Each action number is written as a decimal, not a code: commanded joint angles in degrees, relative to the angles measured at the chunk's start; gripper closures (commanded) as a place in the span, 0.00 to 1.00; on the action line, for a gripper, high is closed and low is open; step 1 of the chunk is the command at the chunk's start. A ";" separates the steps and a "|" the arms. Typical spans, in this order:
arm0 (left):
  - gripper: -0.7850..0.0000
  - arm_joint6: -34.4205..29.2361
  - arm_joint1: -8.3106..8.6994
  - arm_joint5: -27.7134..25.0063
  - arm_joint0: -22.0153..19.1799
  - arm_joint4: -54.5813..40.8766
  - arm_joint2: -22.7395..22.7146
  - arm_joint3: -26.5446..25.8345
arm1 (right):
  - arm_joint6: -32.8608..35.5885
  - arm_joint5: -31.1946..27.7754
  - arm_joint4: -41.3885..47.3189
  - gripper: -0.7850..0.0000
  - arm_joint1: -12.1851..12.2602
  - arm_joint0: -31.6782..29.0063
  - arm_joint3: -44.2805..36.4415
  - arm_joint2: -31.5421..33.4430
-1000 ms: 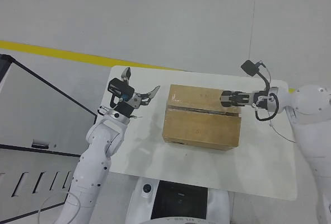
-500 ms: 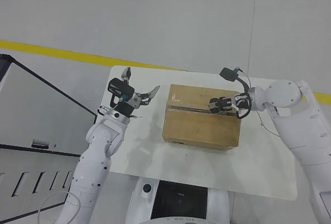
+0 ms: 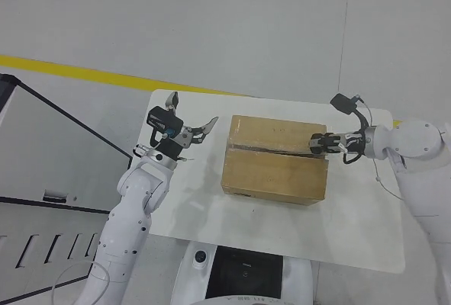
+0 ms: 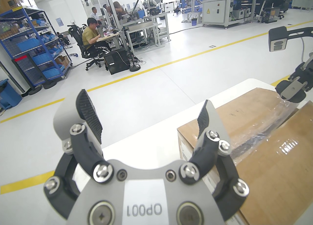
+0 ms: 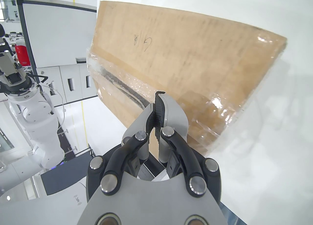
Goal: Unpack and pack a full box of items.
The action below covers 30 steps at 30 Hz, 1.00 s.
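A brown cardboard box [image 3: 275,160] lies in the middle of the white table [image 3: 210,213]. Its top flaps are closed, and clear tape [image 3: 271,149] runs along the seam. My right gripper [image 3: 314,144] is shut, its tips resting over the right end of that seam at the box's edge. In the right wrist view the pads [image 5: 160,111] press together just above the wrinkled tape [image 5: 117,76] on the box [image 5: 190,59]. My left gripper [image 3: 193,108] hangs open to the left of the box, apart from it. The left wrist view shows the open left gripper [image 4: 145,100], the box [image 4: 256,137] and the right gripper [image 4: 291,92] beyond.
A white, dark-framed panel [image 3: 27,145] stands off the table's left side. Bare table surface lies right of the box [image 3: 362,221] and in front of it. A yellow floor line [image 3: 72,72] runs behind the table.
My right gripper first slid left along the seam over the box top, then drew back right to the box's right edge. The left arm and the box stayed still.
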 commanded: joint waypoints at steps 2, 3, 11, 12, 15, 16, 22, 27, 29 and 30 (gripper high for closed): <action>0.00 0.00 0.00 0.00 0.00 0.00 0.00 0.00 | -0.52 0.74 0.29 1.00 0.64 -2.07 -2.19 3.18; 0.00 0.00 0.00 0.00 0.00 0.00 0.00 0.00 | -1.02 0.87 1.13 1.00 0.84 -2.82 -2.85 4.58; 0.00 0.00 0.00 0.00 0.00 0.00 0.00 0.00 | -1.98 -1.60 7.92 1.00 2.35 -8.86 -2.85 15.44; 0.00 0.00 0.00 0.00 0.00 0.00 0.00 0.00 | -1.72 -2.37 9.27 0.98 2.53 -9.70 -2.47 16.88; 0.00 0.00 0.00 0.00 0.00 0.00 0.00 0.00 | -0.32 -6.60 12.66 0.96 3.03 -12.77 -1.80 20.73; 0.00 0.00 0.00 0.00 0.00 0.00 0.00 0.00 | 0.10 -8.42 15.21 0.95 3.07 -14.01 -1.62 21.77; 0.00 0.00 0.00 0.00 0.00 0.00 0.00 0.00 | -0.85 -15.08 25.17 0.56 2.74 -17.53 -0.33 23.91; 0.00 0.00 0.00 0.00 0.00 0.00 0.00 0.00 | -0.85 -15.08 25.17 0.56 2.74 -17.53 -0.33 23.91; 0.00 0.00 0.00 0.00 0.00 0.00 0.00 0.00 | -0.85 -15.08 25.17 0.56 2.74 -17.53 -0.33 23.91; 0.00 0.00 0.00 0.00 0.00 0.00 0.00 0.00 | -0.85 -15.08 25.17 0.56 2.74 -17.53 -0.33 23.91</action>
